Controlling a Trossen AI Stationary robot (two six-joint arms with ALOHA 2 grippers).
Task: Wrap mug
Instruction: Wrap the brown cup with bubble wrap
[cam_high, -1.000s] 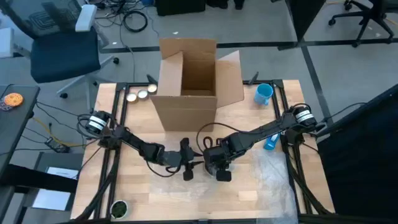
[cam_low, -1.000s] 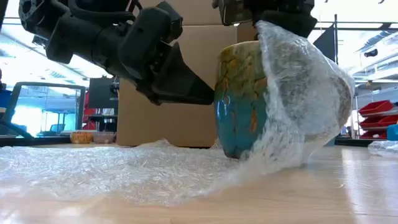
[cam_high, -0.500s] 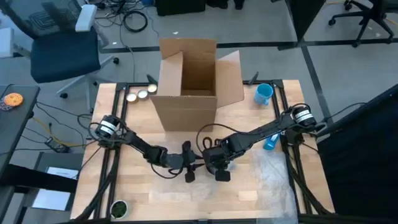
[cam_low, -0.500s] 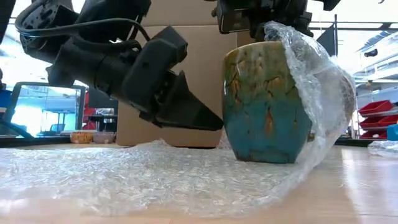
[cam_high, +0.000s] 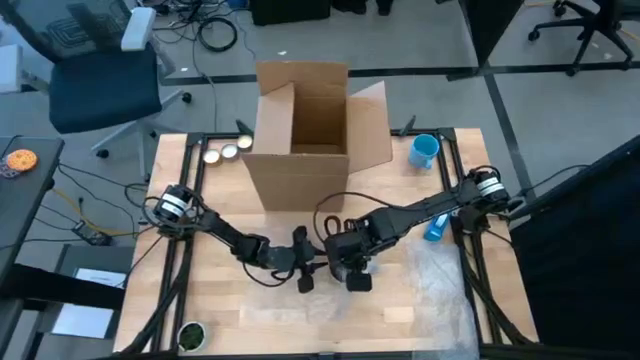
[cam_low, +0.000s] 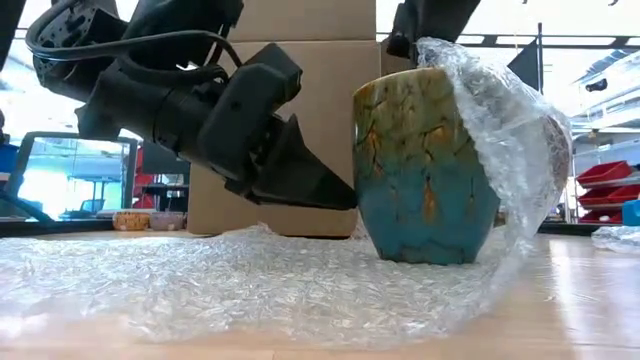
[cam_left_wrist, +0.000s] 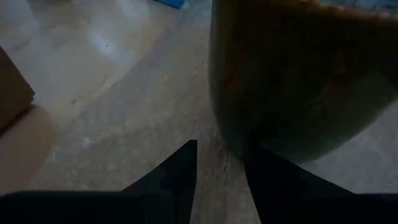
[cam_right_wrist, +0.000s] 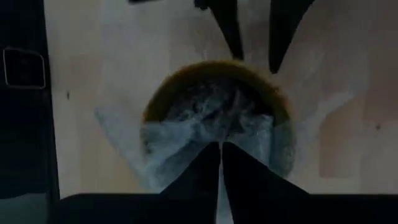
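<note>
A teal and brown glazed mug (cam_low: 425, 165) stands upright on a sheet of bubble wrap (cam_low: 230, 280) at the table's middle. One end of the wrap is drawn up the mug's side and over its mouth (cam_right_wrist: 205, 134). My right gripper (cam_right_wrist: 221, 149) hangs above the mug, pointing down, shut on that wrap. My left gripper (cam_low: 345, 198) comes level from the table's left, open, its fingertips (cam_left_wrist: 189, 152) close by the mug's lower side (cam_left_wrist: 292, 87). In the high view both grippers (cam_high: 300, 265) (cam_high: 352, 270) meet over the mug. My right gripper holds the bubble wrap's raised end (cam_low: 440, 48) from above, fingers pointing down over the mug's mouth; its own fingers hide the exact place. The wrap runs from there down the mug's outer side to the table, drawn fairly taut. My left gripper: whether a fingertip touches the mug's side, I cannot tell.
An open cardboard box (cam_high: 305, 130) stands behind the mug at the far middle. A blue cup (cam_high: 425, 150) sits at the far right, a blue object (cam_high: 435, 230) by the right arm, small round things (cam_high: 225, 152) at the far left. More wrap (cam_high: 440, 275) lies at the right.
The mug, more covered by the wrap a few seconds ago, still stands upright on its base. My right gripper has risen a little above its mouth, still with the wrap. My left gripper has dipped lower, toward the mug's lower side.
</note>
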